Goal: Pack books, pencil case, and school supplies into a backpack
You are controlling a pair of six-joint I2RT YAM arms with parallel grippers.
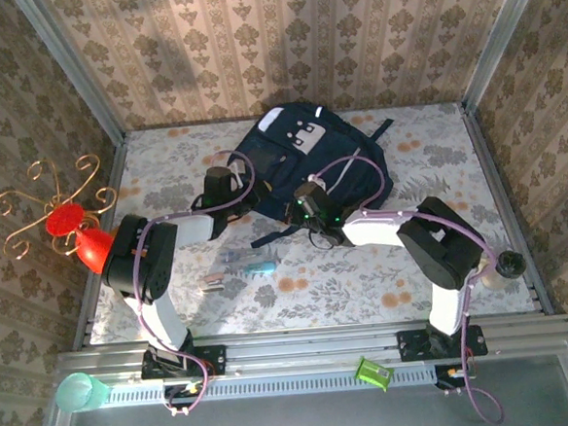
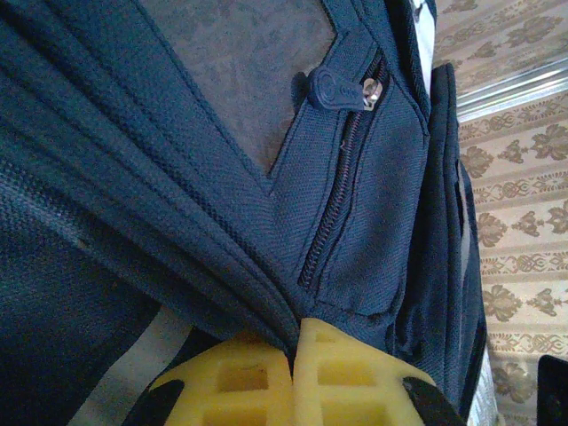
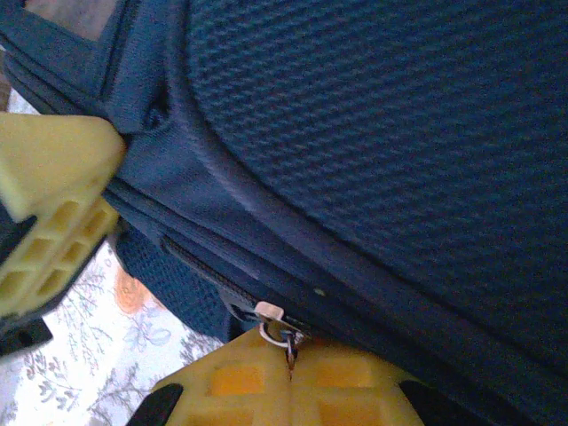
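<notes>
Your large dark navy fabric backpack (image 1: 324,157) lies in the upper centre of the top view, on the floral-patterned table (image 1: 416,282). Left gripper (image 2: 293,346): yellow jaws clenched on a fold of the backpack's fabric, just below a zipped pocket. From above you'll find it at the bag's left edge. Right gripper (image 3: 288,359): jaws clamped on a small metal zip pull (image 3: 286,334) along the bag's seam. From above it sits at the bag's lower edge, near frame centre. The small loose school supplies (image 1: 239,271), a teal-handled tool among them, lie on the table below the bag, centre-left, apart from both grippers.
</notes>
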